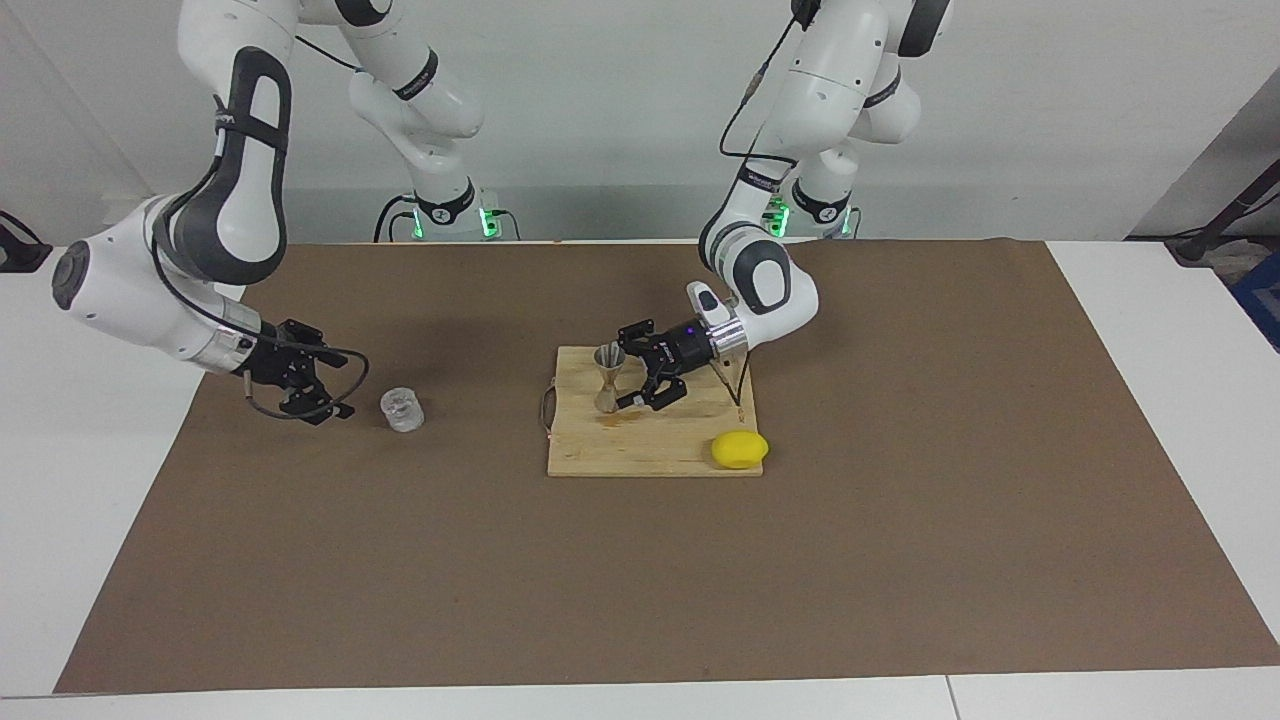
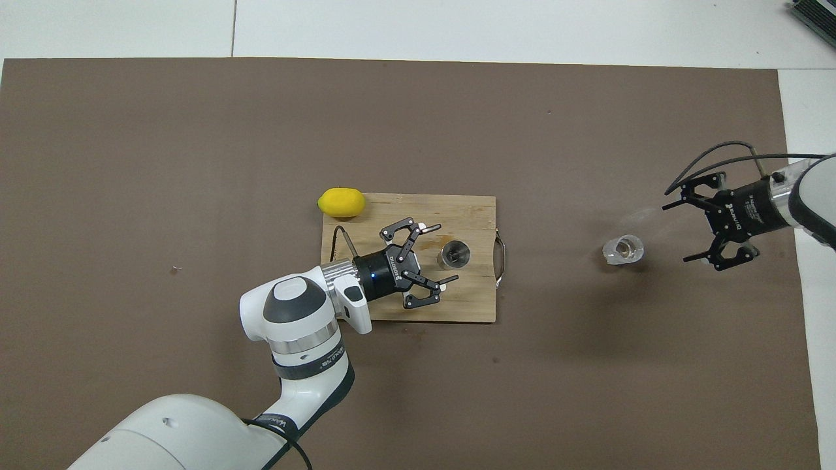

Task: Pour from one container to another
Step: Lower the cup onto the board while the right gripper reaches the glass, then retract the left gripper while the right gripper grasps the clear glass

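Left gripper (image 1: pixel 628 378): jaws wide open, empty, low over the wooden cutting board (image 1: pixel 690 455), just beside the steel jigger (image 1: pixel 608 378) standing upright on it. Right gripper (image 2: pixel 686 226): jaws wide open, empty, near the clear cup (image 2: pixel 623 249), which stands on the brown mat (image 2: pixel 196 163) at the jigger's three o'clock in the overhead view. Lemon (image 2: pixel 341 202): at the board's corner, ten o'clock from the jigger in that view.

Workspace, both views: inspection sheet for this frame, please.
Surface: brown mat on a white table.
Job's things: clear cup upright on the mat toward the right arm's end; metal jigger upright on the wooden cutting board.
Clutter: lemon at the board's corner.
Grippers: left gripper open beside the jigger, apart from it; right gripper open beside the cup, apart from it.
Cables: black cable looped at the right wrist.
Surroundings: white wall.
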Robot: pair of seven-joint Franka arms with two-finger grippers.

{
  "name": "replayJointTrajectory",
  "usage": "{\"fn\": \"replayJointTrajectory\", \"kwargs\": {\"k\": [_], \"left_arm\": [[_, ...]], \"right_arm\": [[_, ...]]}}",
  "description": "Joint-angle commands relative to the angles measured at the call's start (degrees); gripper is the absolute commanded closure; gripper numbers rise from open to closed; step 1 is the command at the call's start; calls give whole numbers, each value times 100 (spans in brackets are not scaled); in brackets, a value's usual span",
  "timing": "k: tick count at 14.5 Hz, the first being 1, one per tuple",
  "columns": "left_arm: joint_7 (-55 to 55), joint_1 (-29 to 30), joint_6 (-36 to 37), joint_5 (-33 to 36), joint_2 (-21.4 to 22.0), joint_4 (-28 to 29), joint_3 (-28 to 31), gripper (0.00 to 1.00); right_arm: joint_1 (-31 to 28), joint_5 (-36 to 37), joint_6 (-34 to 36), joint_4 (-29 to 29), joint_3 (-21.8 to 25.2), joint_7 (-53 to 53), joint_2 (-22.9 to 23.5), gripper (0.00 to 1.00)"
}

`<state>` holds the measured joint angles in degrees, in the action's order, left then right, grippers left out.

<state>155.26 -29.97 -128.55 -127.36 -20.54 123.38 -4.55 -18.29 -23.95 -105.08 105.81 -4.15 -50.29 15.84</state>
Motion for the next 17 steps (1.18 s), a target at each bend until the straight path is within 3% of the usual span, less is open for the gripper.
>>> {"fn": "replayJointTrajectory", "kwargs": {"k": [1, 6, 17], "left_arm": [[241, 211, 49, 18, 85, 169, -19, 0], [241, 343, 146, 168, 120, 265, -19, 0], [224, 1459, 945, 1583, 542, 1126, -19, 0]], "right_arm": [[-192, -294, -214, 194, -60, -104, 164, 1], [-245, -610, -241, 185, -60, 10, 595, 1], [-113, -1207, -663, 817, -104, 405, 578, 1]]}}
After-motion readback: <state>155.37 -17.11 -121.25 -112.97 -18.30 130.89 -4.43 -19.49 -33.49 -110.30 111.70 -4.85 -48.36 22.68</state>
